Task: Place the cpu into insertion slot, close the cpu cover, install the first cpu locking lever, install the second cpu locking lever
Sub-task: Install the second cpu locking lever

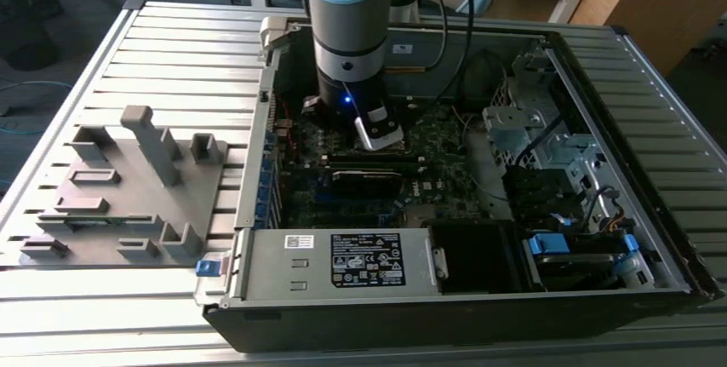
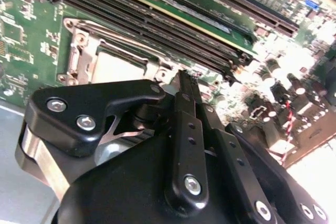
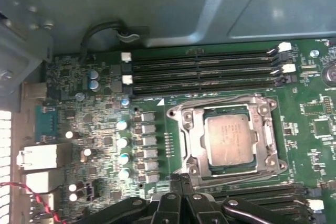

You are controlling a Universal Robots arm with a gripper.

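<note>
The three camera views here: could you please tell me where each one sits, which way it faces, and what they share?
Exterior view: off the arm, above the table, looking down into the open computer case; the arm reaches in and the gripper hangs over the motherboard.
First wrist view: on the arm, looking down at the motherboard; the cpu lies in the insertion slot with the cpu cover down around it; the shut gripper points at the slot's edge.
Second wrist view: on the arm, close behind the gripper, facing the slot.
Both wrist views share gripper and cpu cover.

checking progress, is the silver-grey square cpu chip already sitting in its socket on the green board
Yes, in the first wrist view the silver-grey square cpu chip lies in the socket, framed by the thin silver metal cover frame.
</note>
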